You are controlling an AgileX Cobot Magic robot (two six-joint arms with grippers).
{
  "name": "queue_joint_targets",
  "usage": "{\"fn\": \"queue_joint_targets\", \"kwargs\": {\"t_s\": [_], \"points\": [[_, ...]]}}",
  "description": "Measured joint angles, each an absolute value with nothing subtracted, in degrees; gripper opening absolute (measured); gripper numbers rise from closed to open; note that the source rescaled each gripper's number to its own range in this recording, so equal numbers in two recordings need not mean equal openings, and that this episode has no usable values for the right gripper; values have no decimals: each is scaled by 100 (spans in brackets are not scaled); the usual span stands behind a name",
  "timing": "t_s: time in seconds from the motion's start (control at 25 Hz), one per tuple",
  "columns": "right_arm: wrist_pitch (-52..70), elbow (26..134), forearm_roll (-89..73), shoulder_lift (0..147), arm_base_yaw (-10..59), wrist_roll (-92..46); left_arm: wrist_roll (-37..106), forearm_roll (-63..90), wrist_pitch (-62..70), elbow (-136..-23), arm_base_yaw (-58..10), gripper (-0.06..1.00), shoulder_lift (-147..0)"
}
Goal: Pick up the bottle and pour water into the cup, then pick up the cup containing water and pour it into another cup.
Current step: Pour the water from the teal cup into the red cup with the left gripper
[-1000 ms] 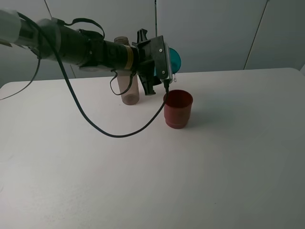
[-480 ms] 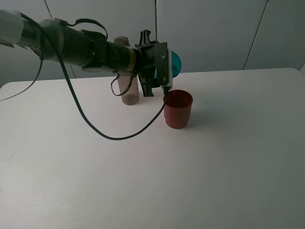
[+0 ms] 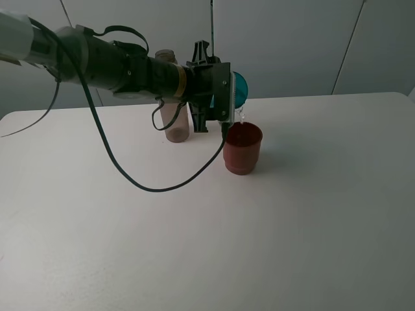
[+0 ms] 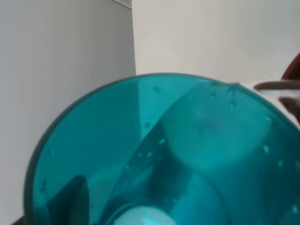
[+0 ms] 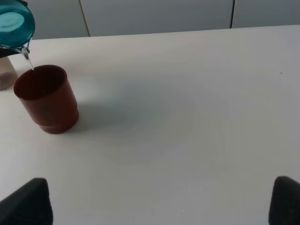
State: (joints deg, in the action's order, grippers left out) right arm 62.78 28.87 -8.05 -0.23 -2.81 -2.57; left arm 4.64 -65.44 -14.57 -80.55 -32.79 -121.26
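Left fingers (image 3: 204,115) clamped on cup (image 3: 240,87); right fingers (image 5: 23,201) wide, empty | cup tipped above red cup (image 3: 243,148) at its 12 o'clock rim, thin stream falling in | likely light, smooth, slippery wet: grip mid-wall, gently.

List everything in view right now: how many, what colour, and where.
table: one, white, under everything.
red cup: one, dark red, upright on table.
bottle: one, brownish clear, upright on table, left of red cup.
teal cup: one, teal, tipped above red cup.
water: one thin stream, clear, falling from teal cup into red cup.
cable: one, black, sagging onto table in front of bottle.
left gripper: one, black, shut on teal cup.
right gripper: one, black, open, above table.
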Motion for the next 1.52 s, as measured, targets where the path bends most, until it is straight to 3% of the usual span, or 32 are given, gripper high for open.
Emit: {"fn": "queue_joint_targets", "kwargs": {"t_s": [1.52], "points": [[6278,2887,-805,-23,-281,-257,1532,-6475,-1247,-8116,-3394,4,-12126]]}}
